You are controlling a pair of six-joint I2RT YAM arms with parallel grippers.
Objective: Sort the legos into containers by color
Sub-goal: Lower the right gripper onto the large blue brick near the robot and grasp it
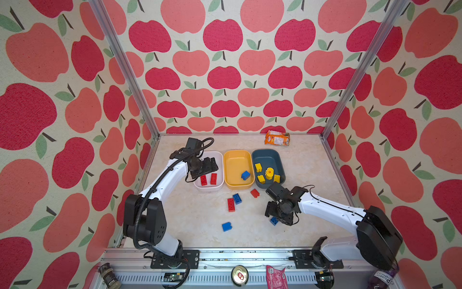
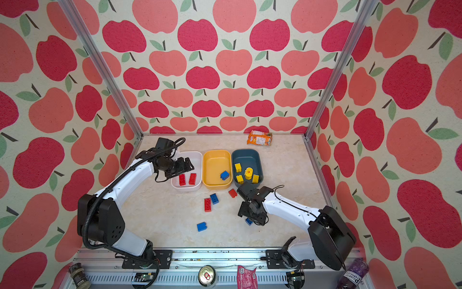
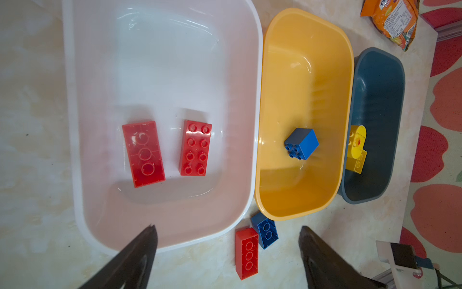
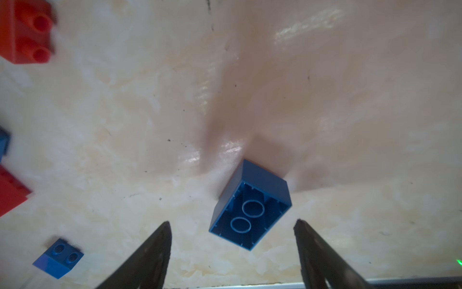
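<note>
Top views both: white tub (image 1: 209, 188) sits under my left gripper (image 3: 228, 227), which is spread wide and empty. Yellow tub (image 1: 235, 165) looks like the blues' home. My right gripper (image 4: 232, 222), also spread and empty, brackets the blue brick (image 4: 250, 205) on the table (image 4: 350, 100). The brick sits skewed, so I'd rotate to match, lower, then pinch its flat sides.

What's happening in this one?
Two arms are sorting bricks by color. The left gripper hangs open over the white tub, where two red bricks lie. The right gripper is open above a blue brick on the table, not gripping it. The yellow tub holds a square blue brick, the blue-grey tub the yellow pieces. Four more bricks lie loose.
</note>
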